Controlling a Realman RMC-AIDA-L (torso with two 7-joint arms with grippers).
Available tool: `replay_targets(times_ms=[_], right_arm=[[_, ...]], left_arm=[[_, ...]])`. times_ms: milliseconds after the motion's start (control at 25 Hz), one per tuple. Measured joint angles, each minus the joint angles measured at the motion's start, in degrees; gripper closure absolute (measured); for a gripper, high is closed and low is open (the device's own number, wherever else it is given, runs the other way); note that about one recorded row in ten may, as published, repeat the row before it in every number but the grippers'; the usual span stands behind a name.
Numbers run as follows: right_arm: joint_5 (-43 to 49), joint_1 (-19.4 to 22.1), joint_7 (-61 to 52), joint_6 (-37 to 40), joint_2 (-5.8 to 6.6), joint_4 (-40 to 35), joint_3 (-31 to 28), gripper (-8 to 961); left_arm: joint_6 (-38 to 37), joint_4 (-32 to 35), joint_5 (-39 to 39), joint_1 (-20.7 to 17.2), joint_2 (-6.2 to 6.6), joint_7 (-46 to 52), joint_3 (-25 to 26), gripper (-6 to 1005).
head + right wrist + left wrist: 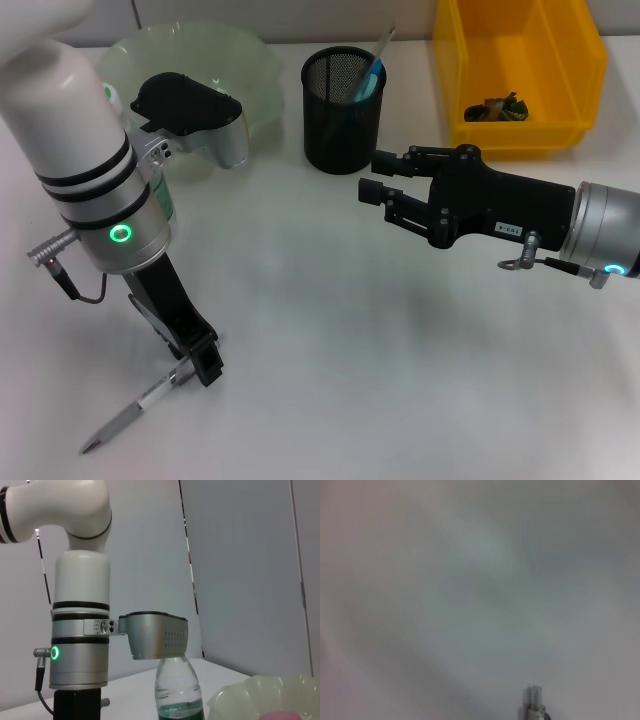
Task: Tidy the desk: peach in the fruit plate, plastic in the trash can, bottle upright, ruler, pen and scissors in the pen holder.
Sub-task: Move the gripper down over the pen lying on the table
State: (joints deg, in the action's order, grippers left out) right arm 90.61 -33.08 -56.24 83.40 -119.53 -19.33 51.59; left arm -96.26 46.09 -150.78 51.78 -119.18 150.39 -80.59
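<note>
At seven o'clock on the white counter [330, 330]: one pen [135, 408], slim, silver-grey with a clear section, lying flat, tip toward seven. Left pincer [200, 362] lowered onto its upper end, dark fingers around the barrel; how far closed, and whether a firm grip is made, cannot tell. Left wrist view: pen end [535, 702] only, against bare counter.

Handling, judged: light, rigid, smooth and round, apt to roll or to swivel when pinched at one end; best taken nearer mid-barrel, square across its length, with modest force.

At twelve o'clock: black mesh pen holder [344, 112], upright, already holding a blue item and a pale stick-like one. At eleven o'clock: pale green fruit plate [250, 60], with something pink inside seen from the right wrist. Bottle [178, 692], clear with green label, upright beside the plate, behind the left arm. At one o'clock: yellow bin [520, 70] with dark scraps inside.

At three o'clock: right pincer [375, 176], idle above the counter, fingers parted, holding nothing
</note>
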Motion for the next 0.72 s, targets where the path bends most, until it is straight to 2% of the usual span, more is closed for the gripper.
replay_targets(times_ms=[720], right_arm=[[-0.24, -0.14, -0.01, 0.18, -0.10, -0.34, 0.00, 587]], left_arm=[[0.73, -0.70, -0.30, 0.17, 0.00, 0.40, -1.21, 509]])
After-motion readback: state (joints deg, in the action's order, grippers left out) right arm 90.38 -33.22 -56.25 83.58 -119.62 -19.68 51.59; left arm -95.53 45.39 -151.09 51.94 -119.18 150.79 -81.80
